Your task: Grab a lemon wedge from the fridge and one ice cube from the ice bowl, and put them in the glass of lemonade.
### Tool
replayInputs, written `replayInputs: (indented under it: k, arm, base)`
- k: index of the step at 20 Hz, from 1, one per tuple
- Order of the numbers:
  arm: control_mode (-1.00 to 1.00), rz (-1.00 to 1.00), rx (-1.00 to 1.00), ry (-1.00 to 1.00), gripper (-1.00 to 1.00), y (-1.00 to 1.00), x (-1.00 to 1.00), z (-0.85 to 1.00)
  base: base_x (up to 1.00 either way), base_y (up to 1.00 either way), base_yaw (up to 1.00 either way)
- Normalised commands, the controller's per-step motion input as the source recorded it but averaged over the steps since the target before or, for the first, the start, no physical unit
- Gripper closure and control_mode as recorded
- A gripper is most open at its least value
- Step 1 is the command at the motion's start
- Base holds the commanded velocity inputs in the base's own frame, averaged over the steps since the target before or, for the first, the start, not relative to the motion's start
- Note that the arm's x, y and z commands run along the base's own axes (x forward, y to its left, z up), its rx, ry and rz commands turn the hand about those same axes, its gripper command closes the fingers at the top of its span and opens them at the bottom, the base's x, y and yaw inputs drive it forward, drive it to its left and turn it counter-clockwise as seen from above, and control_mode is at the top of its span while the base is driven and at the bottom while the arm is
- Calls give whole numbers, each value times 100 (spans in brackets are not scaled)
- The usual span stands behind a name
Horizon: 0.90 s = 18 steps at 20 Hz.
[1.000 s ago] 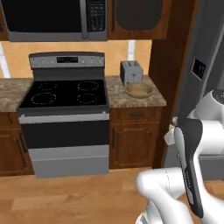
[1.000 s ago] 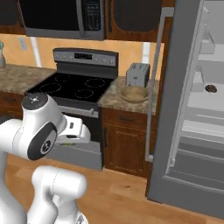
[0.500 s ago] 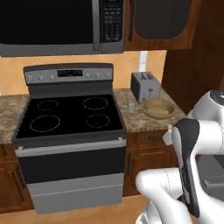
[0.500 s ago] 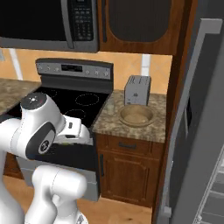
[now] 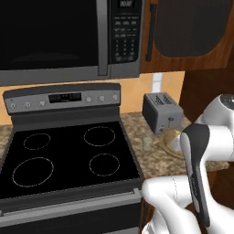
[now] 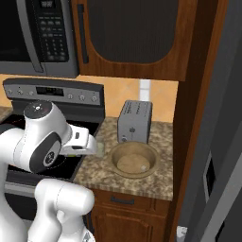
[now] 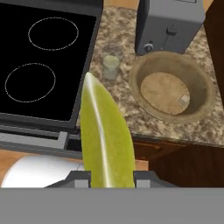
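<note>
Silver toaster (image 5: pixel 161 111) beside black stove (image 5: pixel 64 155), under microwave (image 5: pixel 68 36).

A black glass-top stove (image 5: pixel 68 160) stood under a microwave (image 5: pixel 68 39), beside a speckled granite counter (image 6: pixel 160 177). A silver toaster (image 6: pixel 134 120) sat at the back of the counter against an orange wall (image 6: pixel 163 97). Dark wood cabinets (image 6: pixel 137 38) hung above, with a drawer (image 6: pixel 127 203) below.
</note>
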Motion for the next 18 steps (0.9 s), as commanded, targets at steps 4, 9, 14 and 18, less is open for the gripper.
replayInputs:
  k: [4,9,14,18]
  arm:
    - [-100,0,-1,0,100,2,1,-1]
    - [-100,1,0,0,100,2,0,-2]
    - [-100,32,-31,19,100,18,13,-31]
    - [-100,45,-44,21,100,4,18,-9]
  base:
    - [6,0,-1]
    - [0,0,0]
    - [0,0,0]
    - [0,0,0]
